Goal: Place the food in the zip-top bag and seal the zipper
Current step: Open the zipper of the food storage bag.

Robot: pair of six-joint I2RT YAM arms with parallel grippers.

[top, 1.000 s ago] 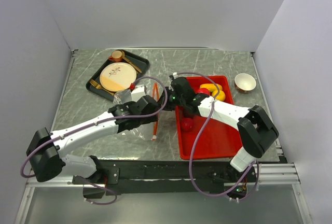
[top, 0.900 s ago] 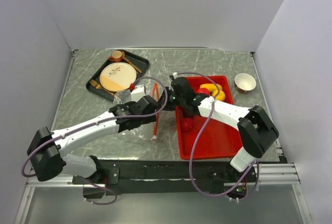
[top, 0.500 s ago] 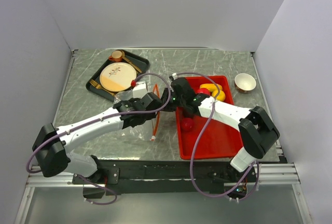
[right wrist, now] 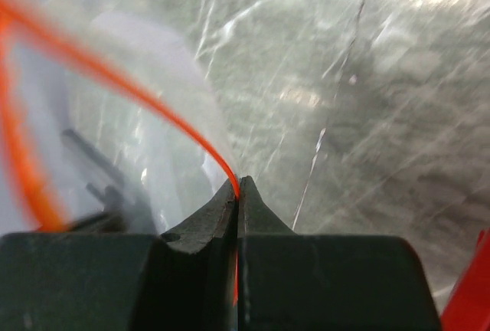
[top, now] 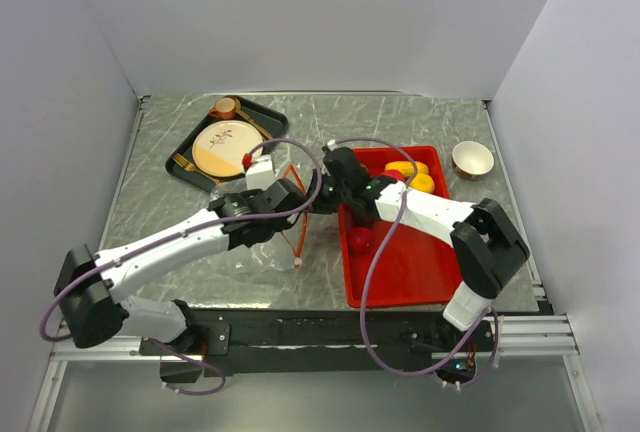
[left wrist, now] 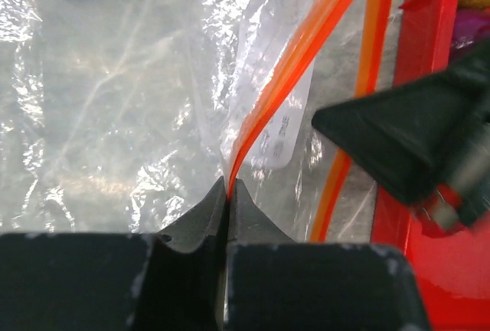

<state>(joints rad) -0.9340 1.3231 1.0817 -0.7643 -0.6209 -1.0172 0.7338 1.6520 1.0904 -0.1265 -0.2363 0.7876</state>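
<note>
Zipper [left wrist: 308, 47] sits pinched inside left hand [left wrist: 227, 187] and right hand [right wrist: 237, 187].

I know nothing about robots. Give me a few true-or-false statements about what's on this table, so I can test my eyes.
1. The left end effector and the right end effector each pinch the orange-red zipper of the zip-top bag. True.
2. The red round food already lies inside the bag. False: it sits in the red tray.
3. A white bowl stands on the table, right of the red tray. True.
4. The patterned plate sits in the red tray. False: it rests on a dark tray at the far left.
</note>
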